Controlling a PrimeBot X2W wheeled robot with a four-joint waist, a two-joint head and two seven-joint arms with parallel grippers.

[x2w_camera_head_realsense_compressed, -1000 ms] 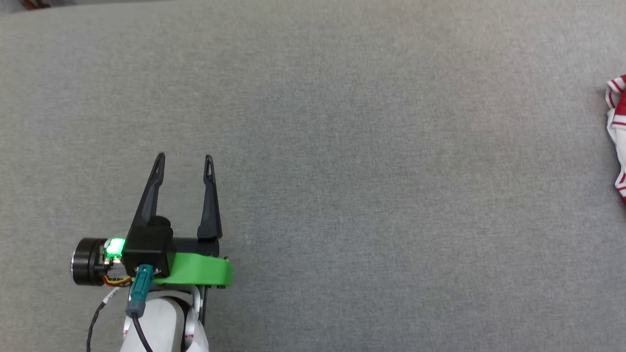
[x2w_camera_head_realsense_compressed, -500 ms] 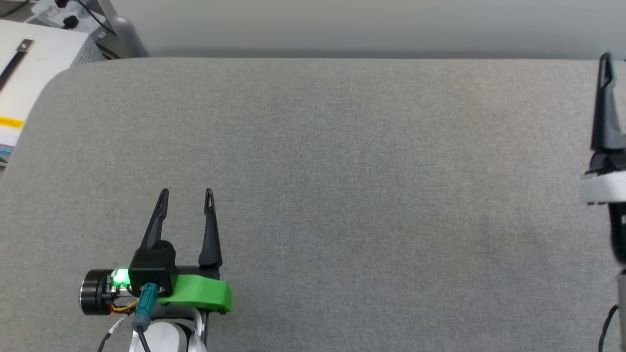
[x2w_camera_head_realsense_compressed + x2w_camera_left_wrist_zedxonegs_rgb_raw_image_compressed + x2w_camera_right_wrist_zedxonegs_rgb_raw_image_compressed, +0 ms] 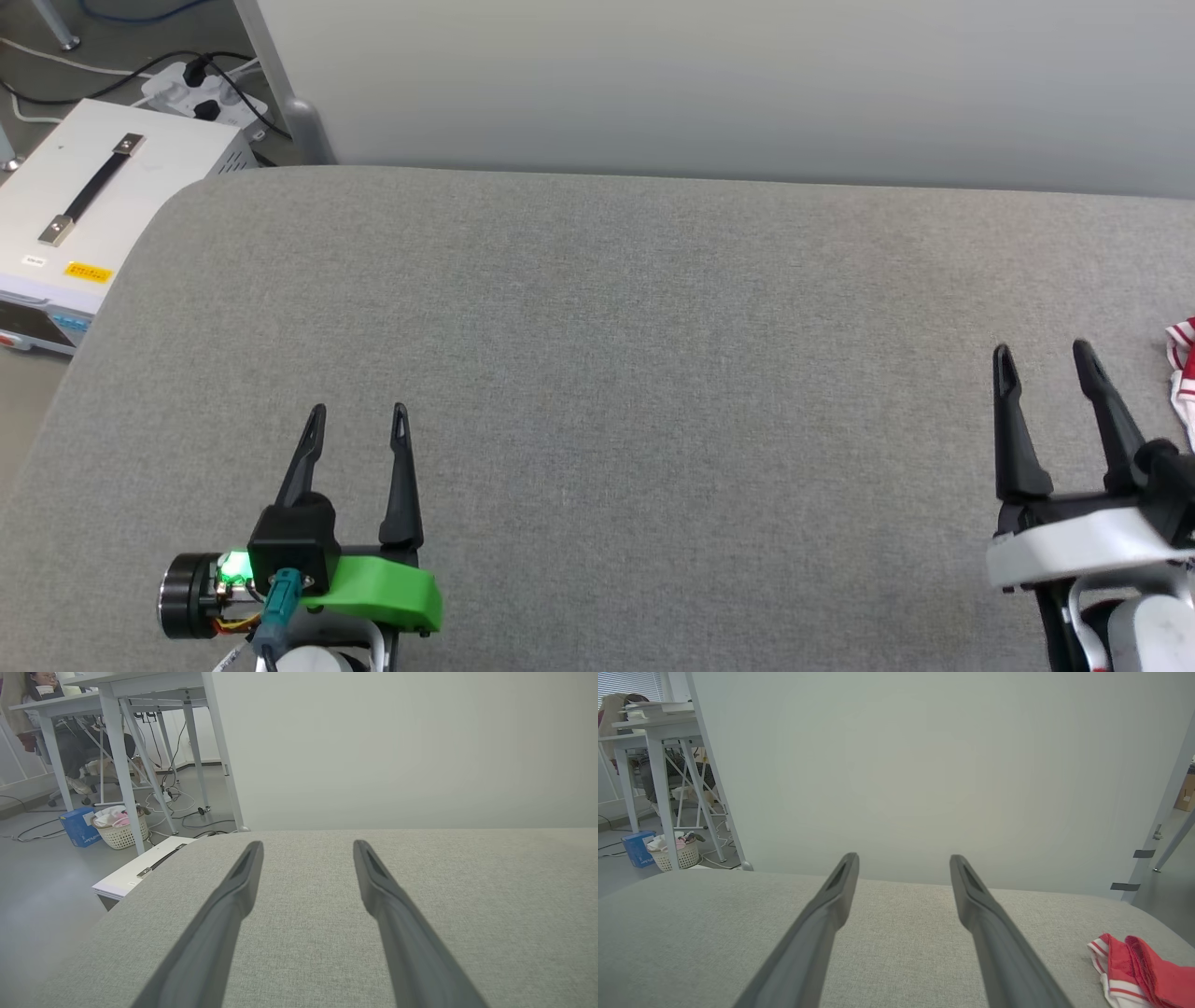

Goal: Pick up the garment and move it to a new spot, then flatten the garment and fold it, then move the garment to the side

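Both arms are out over the grey padded table [image 3: 597,373] right now. My left gripper [image 3: 358,408] sits near-left, fingers spread apart with nothing between them, pointing toward the far edge. The right gripper [image 3: 1043,347] is at near-right and it's the same deal: fingers parted, nothing held, just bare table fabric past them.

The garment [image 3: 1184,369] is over at the right end of the table, just to the right of the right gripper with a clear gap between the two. The head cam catches a sliver of red-and-white stripe trim cut off by the frame edge. The right wrist cam gives more, a crumpled red heap with a white striped edge lying flat on the fabric.

Off the table's far-left corner there's a white box [image 3: 93,205] with a black handle on the floor, and a power strip [image 3: 191,84] beyond it.
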